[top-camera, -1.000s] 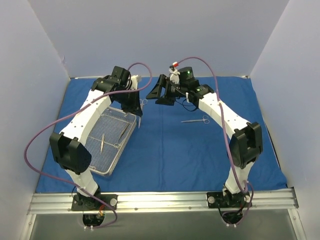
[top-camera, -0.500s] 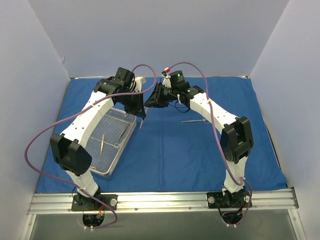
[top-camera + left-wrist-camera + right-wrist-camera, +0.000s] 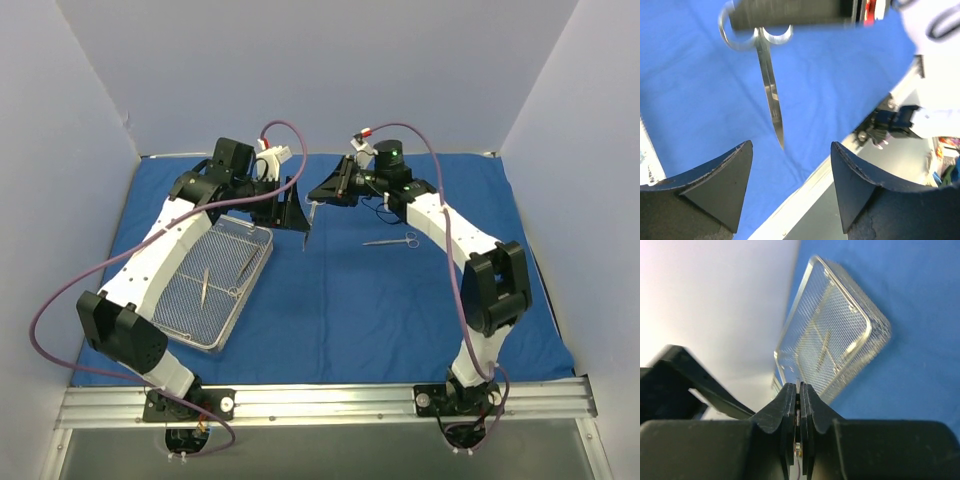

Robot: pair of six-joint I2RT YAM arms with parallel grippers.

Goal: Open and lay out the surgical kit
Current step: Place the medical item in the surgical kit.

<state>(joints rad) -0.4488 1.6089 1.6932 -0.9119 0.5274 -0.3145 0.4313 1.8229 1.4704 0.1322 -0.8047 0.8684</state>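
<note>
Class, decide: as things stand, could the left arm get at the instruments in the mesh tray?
Probably yes: the left gripper is open and empty, and the instruments lie uncovered in the mesh tray close beside it.

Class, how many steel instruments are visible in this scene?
5: scissors hanging from the right hand, one instrument on the blue cloth, three in the mesh tray; others may be hidden.

Matt blue cloth (image 3: 350, 300), glossy steel scissors (image 3: 771, 95)
</note>
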